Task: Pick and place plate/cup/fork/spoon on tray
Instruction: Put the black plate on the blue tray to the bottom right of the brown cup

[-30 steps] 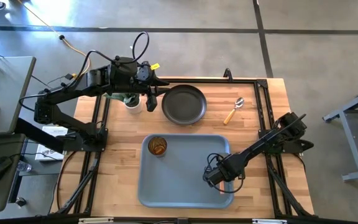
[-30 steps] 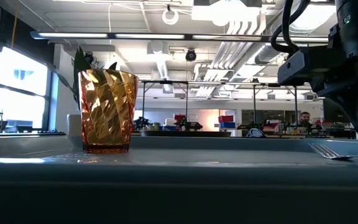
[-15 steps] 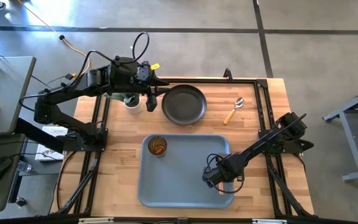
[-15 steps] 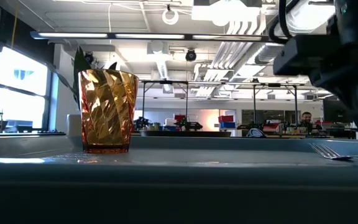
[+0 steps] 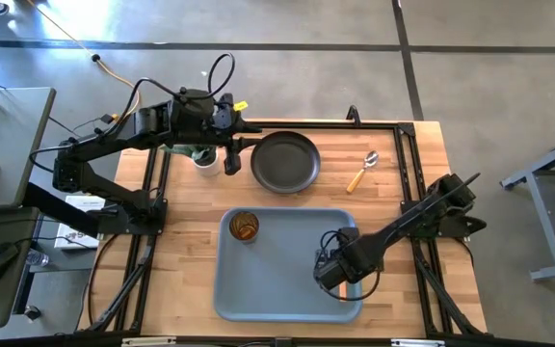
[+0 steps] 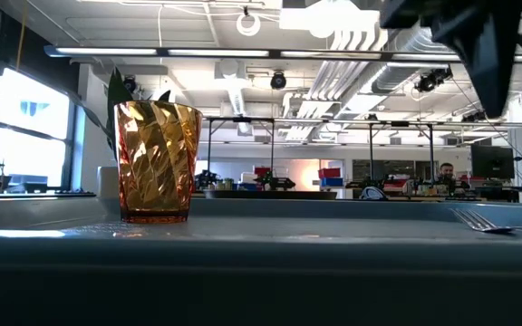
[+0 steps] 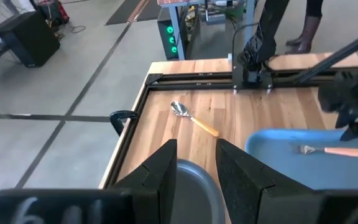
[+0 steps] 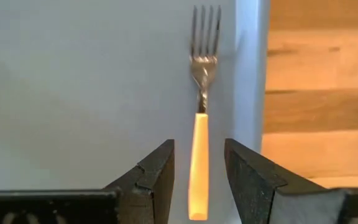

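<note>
The fork lies flat on the tray by its right rim, prongs away from my right gripper; it also shows in the low view. My right gripper is open above the fork's orange handle, one finger on each side, touching nothing. The amber cup stands upright in the tray's far left corner. The dark plate and the spoon lie on the table beyond the tray. My left gripper is part open, high above the plate's left side.
A white pot with a green plant stands under my left arm, just left of the plate. Black frame rails run along the table's edges. Bare wood lies between the tray and the plate.
My right gripper has gone up from the tray, out of most of the low view. The fork stays lying on the tray where it was.
</note>
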{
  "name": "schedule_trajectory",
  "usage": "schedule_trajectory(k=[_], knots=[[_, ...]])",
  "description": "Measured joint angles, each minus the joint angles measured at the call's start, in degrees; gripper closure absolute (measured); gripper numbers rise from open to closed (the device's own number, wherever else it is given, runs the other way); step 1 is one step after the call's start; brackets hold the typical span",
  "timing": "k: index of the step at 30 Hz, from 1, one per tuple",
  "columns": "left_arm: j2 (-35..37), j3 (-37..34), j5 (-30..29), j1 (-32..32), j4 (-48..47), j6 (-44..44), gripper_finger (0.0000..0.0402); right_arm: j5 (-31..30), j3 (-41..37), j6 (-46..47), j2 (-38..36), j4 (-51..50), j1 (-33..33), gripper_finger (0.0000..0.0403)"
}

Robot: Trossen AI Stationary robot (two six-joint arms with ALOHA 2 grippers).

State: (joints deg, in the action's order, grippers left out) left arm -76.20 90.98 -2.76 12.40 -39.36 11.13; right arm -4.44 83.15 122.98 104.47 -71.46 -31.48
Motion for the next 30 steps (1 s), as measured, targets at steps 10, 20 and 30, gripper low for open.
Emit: schedule_trajectory(k=[10,20,30], knots=[[0.0,0.0,0.0,0.0,-0.4,3.6,0.03,-8.5,5.2,0.6,0.0,-4.3,0.4,0.0272],[0.0,0.0,-0.1,2.8,-0.2,6.5,0.03,-14.4,11.5,-1.0,0.0,-12.0,2.2,0.0272],[-1.0,0.0,-0.1,5.7,0.9,9.0,0.03,-21.5,18.1,-9.0,-1.7,-18.6,4.6,0.0272]])
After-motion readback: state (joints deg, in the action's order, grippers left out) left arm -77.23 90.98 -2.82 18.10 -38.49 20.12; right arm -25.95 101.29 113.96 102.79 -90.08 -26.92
